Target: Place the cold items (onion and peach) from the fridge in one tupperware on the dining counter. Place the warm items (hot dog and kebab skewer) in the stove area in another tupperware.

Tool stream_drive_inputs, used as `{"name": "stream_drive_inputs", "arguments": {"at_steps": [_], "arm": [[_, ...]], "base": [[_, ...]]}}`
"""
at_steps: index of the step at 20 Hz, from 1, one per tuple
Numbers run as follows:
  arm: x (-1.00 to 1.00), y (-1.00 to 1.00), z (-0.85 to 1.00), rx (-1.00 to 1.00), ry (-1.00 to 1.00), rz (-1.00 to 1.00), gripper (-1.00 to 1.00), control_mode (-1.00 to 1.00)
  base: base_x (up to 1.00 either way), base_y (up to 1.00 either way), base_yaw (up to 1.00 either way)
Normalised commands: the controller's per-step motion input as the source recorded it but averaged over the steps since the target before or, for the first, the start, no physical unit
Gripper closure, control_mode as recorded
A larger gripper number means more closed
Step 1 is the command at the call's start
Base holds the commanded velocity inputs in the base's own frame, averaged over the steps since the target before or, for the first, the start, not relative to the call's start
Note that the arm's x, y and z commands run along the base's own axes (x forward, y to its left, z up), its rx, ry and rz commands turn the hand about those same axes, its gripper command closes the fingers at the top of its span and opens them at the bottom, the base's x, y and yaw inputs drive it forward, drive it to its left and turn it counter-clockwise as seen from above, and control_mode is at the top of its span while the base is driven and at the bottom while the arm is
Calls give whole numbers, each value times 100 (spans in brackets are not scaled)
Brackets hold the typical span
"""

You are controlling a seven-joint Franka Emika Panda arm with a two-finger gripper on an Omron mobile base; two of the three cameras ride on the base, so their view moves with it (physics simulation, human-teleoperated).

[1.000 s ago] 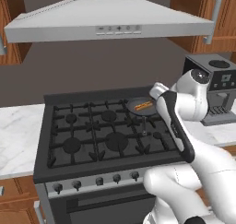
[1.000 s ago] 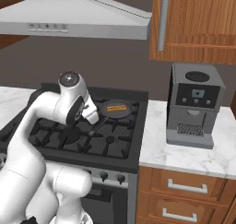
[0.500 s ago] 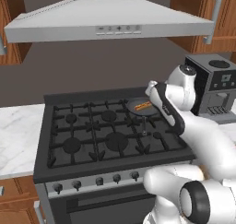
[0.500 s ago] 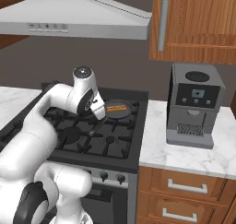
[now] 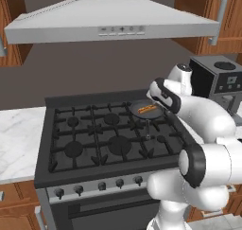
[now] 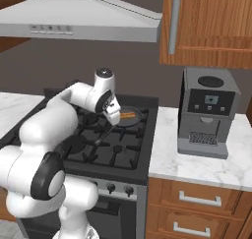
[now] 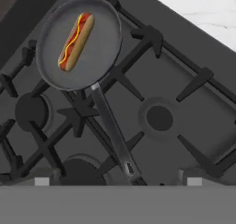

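Stove area, arm over the back right burner.

Hot dog in a bun with red and yellow sauce lines (image 7: 76,41): lies in the round dark grey frying pan (image 7: 50,66), roughly centred in it, apart from the rim. Same hot dog shows as an orange streak in the pan from the left base view (image 5: 144,109) and from the right base view (image 6: 127,115).

Pan: sits on the black cast-iron grates of the dark gas stove (image 5: 82,129), at the back right burner. Its long dark handle (image 7: 113,133) points toward the front of the stove, lying across the grates.

Two-finger gripper (image 7: 115,181): fingers spread wide, nothing between them. The two finger tips (image 7: 41,181) sit at the bottom of the hand view, on either side of the end of the pan handle, above it and not touching. The hand looks down on the pan from above and to its front.

Right of the stove: white marble counter (image 6: 197,166) carrying a grey and black coffee machine (image 6: 205,112), well apart from the pan. Grey range hood (image 5: 113,23) overhead. Wooden drawers (image 6: 197,203) below the counter.
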Motion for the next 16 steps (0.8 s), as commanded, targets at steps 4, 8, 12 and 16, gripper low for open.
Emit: {"name": "stream_drive_inputs", "arguments": {"at_steps": [4, 8, 12, 16], "arm": [[53, 0, -29, 0, 14, 0, -100, -100], [52, 0, -33, 0, 11, 0, -100, -100], [53, -1, -36, 0, 10, 0, -100, -100], [51, -11, -32, 0, 9, 0, -100, -100]], "base": [[0, 0, 0], [0, 0, 0], [0, 0, 0], [0, 0, 0]]}}
